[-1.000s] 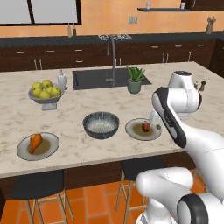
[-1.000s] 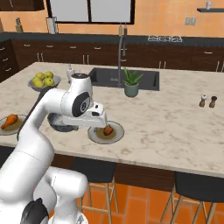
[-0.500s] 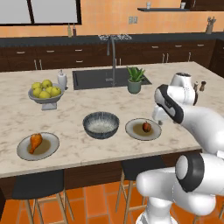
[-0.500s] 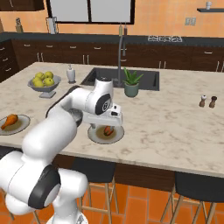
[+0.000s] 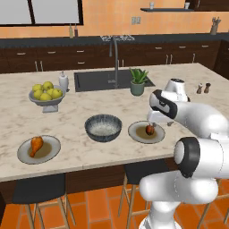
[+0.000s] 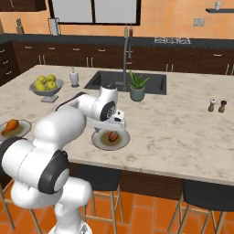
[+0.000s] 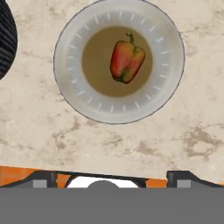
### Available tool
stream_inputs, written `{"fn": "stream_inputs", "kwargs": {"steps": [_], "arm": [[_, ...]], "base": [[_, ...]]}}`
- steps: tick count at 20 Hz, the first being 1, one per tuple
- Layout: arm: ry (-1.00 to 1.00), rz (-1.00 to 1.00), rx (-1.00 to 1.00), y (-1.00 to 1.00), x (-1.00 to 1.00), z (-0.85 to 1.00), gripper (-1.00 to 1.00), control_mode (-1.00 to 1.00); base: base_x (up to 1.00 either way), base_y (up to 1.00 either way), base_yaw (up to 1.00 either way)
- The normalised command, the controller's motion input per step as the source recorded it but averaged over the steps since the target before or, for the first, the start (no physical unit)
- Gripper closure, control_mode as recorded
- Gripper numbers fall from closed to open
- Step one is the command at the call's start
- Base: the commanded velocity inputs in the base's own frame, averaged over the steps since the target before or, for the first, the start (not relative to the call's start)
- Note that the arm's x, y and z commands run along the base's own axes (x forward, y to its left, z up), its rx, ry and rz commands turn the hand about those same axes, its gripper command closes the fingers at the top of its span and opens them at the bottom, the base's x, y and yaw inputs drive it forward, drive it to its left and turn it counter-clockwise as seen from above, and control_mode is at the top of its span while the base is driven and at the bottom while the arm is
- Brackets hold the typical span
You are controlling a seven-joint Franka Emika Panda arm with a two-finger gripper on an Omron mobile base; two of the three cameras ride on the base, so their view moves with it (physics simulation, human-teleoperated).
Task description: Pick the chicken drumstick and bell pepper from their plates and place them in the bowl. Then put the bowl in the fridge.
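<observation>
Now the white arm's two-finger gripper (image 6: pixel 118 128) hangs just above the right-hand round grey plate with the brownish centre (image 5: pixel 136 134), near the front edge of the pale marble island counter (image 5: pixel 98 105). Its jaws stand spread wide, with nothing between them. Directly below it, the small glossy red bell pepper (image 7: pixel 126 61) lies on the brown centre of that plate, its thin green stem pointing away from the camera on the hand, and a touch of green shows along its lower side. The pepper touches only the plate.

Left of this plate, close beside it but apart, sits the deep round bowl with the dark grey-blue patterned outside and paler speckled inside (image 5: pixel 103 127); nothing lies in it. Further left, well apart from the bowl and nearer the front edge, is the second flat grey plate (image 5: pixel 49 150), and the orange-brown chicken drumstick (image 5: pixel 36 145) rests on it with the thin bone end toward the near side.

Farther back on the left stands a grey footed bowl heaped with yellow round fruits (image 5: pixel 45 94), with a small white bottle (image 5: pixel 63 82) just behind it. A dark sink with a tall curved tap (image 5: pixel 116 57) is set into the far side of the counter, and a green potted plant (image 5: pixel 138 82) stands at its right edge. A pair of small shakers (image 6: pixel 216 106) stands far to the right.
</observation>
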Motion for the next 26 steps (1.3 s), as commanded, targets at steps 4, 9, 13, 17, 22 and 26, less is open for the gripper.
{"fn": "stream_inputs", "kwargs": {"steps": [4, 9, 13, 17, 22, 26], "arm": [[0.03, 0.0, 0.0, 0.02, 0.56, -0.18, -1.0, -1.0], [0.0, 0.0, 0.0, 0.0, 0.48, -0.46, -1.0, -1.0], [0.02, 0.0, 0.0, 0.0, 0.49, -0.55, -1.0, -1.0], [0.0, 0.0, 0.0, -0.01, 0.43, -0.39, -1.0, -1.0], [0.0, 0.0, 0.0, -0.01, 0.27, -0.25, -1.0, -1.0], [0.0, 0.0, 0.0, 0.0, 0.06, -0.3, -1.0, -1.0]], "base": [[0.0, 0.0, 0.0], [0.0, 0.0, 0.0], [0.0, 0.0, 0.0], [0.0, 0.0, 0.0], [0.0, 0.0, 0.0], [0.0, 0.0, 0.0]]}}
